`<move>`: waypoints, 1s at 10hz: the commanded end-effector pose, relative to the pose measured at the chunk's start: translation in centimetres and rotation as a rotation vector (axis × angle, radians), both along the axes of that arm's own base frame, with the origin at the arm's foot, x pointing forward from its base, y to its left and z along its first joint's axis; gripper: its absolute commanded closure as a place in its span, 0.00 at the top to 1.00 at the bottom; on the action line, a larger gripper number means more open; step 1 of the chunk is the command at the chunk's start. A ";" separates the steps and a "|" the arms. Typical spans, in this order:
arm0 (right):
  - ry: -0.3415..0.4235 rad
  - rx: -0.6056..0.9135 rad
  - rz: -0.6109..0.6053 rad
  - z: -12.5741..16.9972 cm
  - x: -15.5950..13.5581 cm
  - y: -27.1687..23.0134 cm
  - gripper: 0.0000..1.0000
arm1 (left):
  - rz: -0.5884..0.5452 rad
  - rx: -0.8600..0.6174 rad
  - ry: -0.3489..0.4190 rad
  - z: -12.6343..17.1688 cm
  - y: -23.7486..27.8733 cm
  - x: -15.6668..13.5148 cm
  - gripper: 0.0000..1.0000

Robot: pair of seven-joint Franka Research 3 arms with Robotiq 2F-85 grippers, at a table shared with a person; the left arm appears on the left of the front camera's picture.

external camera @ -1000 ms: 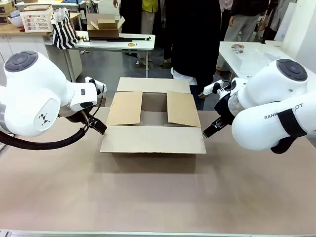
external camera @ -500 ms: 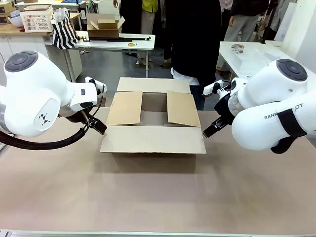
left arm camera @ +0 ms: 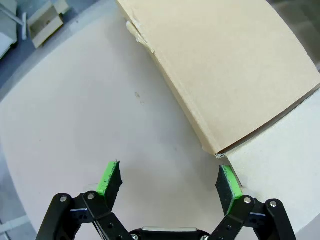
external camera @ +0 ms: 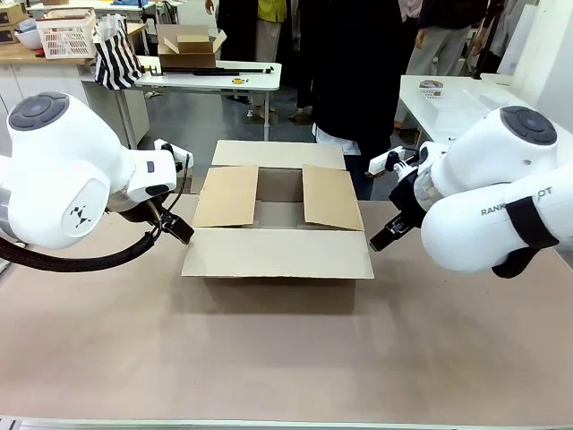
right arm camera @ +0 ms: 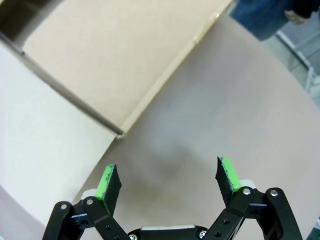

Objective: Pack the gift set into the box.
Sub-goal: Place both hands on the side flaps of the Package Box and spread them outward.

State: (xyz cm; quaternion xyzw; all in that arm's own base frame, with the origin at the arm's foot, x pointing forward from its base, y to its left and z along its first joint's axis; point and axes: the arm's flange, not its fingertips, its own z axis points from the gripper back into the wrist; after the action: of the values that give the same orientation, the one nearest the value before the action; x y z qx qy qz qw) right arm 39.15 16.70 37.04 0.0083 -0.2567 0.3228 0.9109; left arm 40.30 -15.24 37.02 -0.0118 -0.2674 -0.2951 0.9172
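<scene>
The box [external camera: 278, 254], a large brown cardboard carton, stands in the middle of the table. Its two side flaps are folded inward and its near and far flaps lie spread out, leaving a narrow gap in the middle. The gift set is out of view. My left gripper [external camera: 177, 228] hangs just off the box's left front corner, open and holding nothing, with a flap corner [left arm camera: 220, 150] close to its right pad. My right gripper [external camera: 380, 238] is open off the box's right front corner, and the flap edge [right arm camera: 117, 131] lies ahead of its fingers [right arm camera: 108, 182].
A person in dark clothes [external camera: 354, 81] stands at the far side behind the box. A back table carries a small carton [external camera: 190, 47], and a counter to its left a white basket [external camera: 67, 34] with a striped bag [external camera: 116, 55] beside it. Bare tabletop [external camera: 286, 358] stretches in front of the box.
</scene>
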 end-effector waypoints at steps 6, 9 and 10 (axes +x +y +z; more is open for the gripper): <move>0.016 -0.148 -0.060 8.9 -3.6 -4.3 1.00 | 0.025 0.009 0.059 8.1 2.3 -3.4 1.00; 0.166 0.257 -0.043 12.1 -5.7 -8.2 1.00 | -0.082 -0.229 0.090 13.0 4.0 -4.4 1.00; 0.279 0.540 0.035 12.2 -5.7 -10.7 1.00 | -0.234 -0.451 0.279 13.1 5.9 -4.1 1.00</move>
State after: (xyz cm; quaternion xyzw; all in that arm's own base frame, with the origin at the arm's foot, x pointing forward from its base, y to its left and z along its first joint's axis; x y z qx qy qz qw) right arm 33.98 9.05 49.19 0.1069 -0.2363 0.2723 0.9266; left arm 35.90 -12.22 49.02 -0.1352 -0.2623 -0.2930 0.9094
